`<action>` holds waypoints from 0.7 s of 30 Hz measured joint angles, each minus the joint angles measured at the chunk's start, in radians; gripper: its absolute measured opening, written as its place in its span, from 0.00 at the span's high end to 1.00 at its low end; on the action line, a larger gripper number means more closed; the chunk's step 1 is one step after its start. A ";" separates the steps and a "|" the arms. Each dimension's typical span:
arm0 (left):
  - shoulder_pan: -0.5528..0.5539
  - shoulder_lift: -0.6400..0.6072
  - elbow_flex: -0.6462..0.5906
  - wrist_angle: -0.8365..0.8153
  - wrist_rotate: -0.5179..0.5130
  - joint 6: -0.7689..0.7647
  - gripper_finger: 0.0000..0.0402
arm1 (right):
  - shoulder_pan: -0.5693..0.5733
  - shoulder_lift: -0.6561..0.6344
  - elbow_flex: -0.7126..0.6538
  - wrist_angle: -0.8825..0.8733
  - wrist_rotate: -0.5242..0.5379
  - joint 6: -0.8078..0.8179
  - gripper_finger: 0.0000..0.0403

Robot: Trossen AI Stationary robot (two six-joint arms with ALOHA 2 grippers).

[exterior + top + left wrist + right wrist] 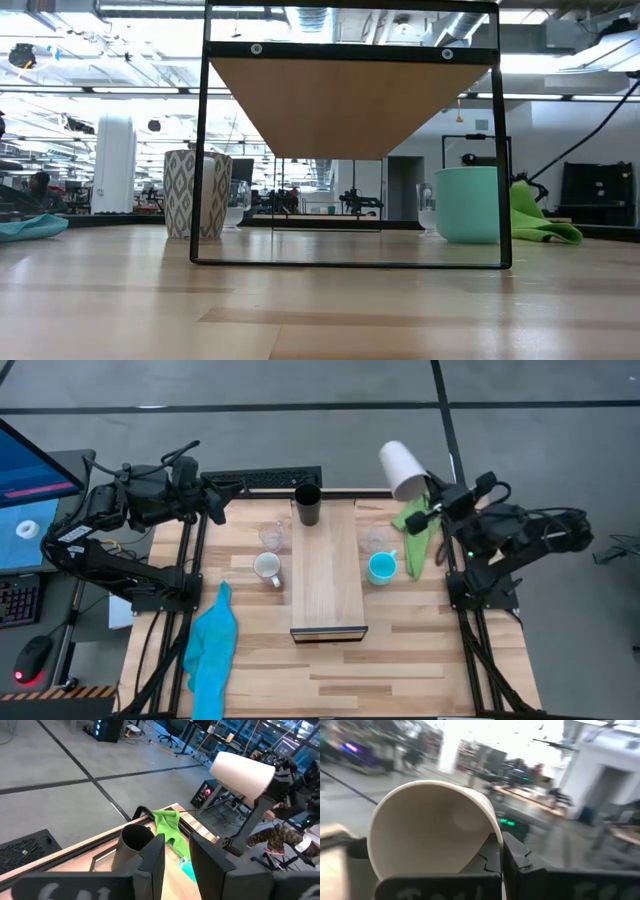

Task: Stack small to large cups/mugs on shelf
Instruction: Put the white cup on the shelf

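My right gripper (pixel 430 500) is above the table's far right corner, shut on a beige-grey cup (pixel 403 468), which also shows in the left wrist view (pixel 242 772). My left gripper (pixel 177 865) is open and empty over the far left edge (pixel 215 500). A black cup (pixel 307 505) stands on its base at the far end of the shelf (pixel 327 580). A white mug (pixel 266 568) and a clear glass cup (pixel 270 537) stand on the table left of the shelf. A turquoise mug (pixel 381 567) and a second glass cup (pixel 378 540) stand to its right. My right gripper holds the beige-grey cup by its rim wall (pixel 492 832), one finger inside the cup and one finger (pixel 520 860) outside. The cup is lifted clear of the table and lies tilted on its side, its open end toward the gripper and its base (pixel 392 455) pointing away to the far left.
A green cloth (pixel 418 525) lies under the right gripper at the far right. A blue cloth (pixel 212 645) lies at the near left. A black box with a mesh top stands beyond the table's far edge. The shelf stands on a thin black frame (pixel 200 150).
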 joint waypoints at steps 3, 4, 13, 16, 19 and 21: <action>0.000 0.000 0.000 0.000 0.000 -0.011 0.80 | -0.039 0.048 0.043 0.003 0.063 -0.059 0.98; 0.000 0.000 0.000 0.000 0.000 -0.015 0.80 | -0.051 0.063 0.055 0.003 0.076 -0.081 0.98; 0.000 0.000 0.000 0.000 0.000 -0.037 0.80 | -0.113 0.144 0.112 0.000 0.055 -0.115 0.98; 0.000 0.000 0.000 0.000 0.000 -0.036 0.80 | -0.098 0.152 0.167 -0.004 0.020 -0.089 0.98; 0.000 0.000 0.000 0.000 0.000 -0.031 0.80 | -0.085 0.170 0.255 0.004 0.022 -0.081 0.98; 0.000 0.000 0.000 0.000 0.000 -0.029 0.80 | -0.078 0.182 0.316 -0.004 0.018 -0.081 0.98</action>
